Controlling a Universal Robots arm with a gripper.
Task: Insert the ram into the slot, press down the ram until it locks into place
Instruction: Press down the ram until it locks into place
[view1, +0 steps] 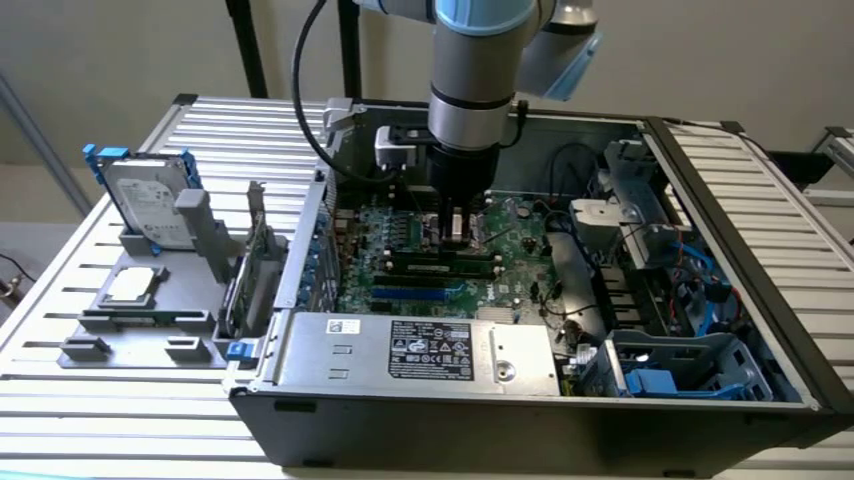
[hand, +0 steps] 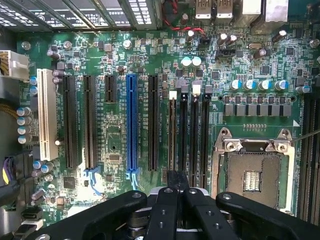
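From my station I see the gripper (view1: 461, 228) lowered inside the open computer case (view1: 747, 400), its black fingers (hand: 176, 212) drawn close together just above the motherboard (hand: 115, 140). Whether they pinch anything I cannot tell; only a dark thin edge pokes out between them in the wrist view.

The ram (view1: 441, 265), a long green stick with dark chips, lies seated along one slot (view1: 434, 272) near the middle of the motherboard, just in front of the fingertips in the exterior view. Through the wrist view, a row of parallel black memory sockets (hand: 193, 132) with pale end clips runs straight out from the fingers, between the blue slot (hand: 131, 122) and the square silver CPU socket (hand: 255, 172).

Outward, a grey power supply (view1: 420, 350) sits along the case's near edge. On the slatted bench (view1: 120, 410), toward the exterior view's left, a grey fixture (view1: 140, 320) carries a hard drive (view1: 140, 200) standing upright and a processor chip (view1: 134, 285).
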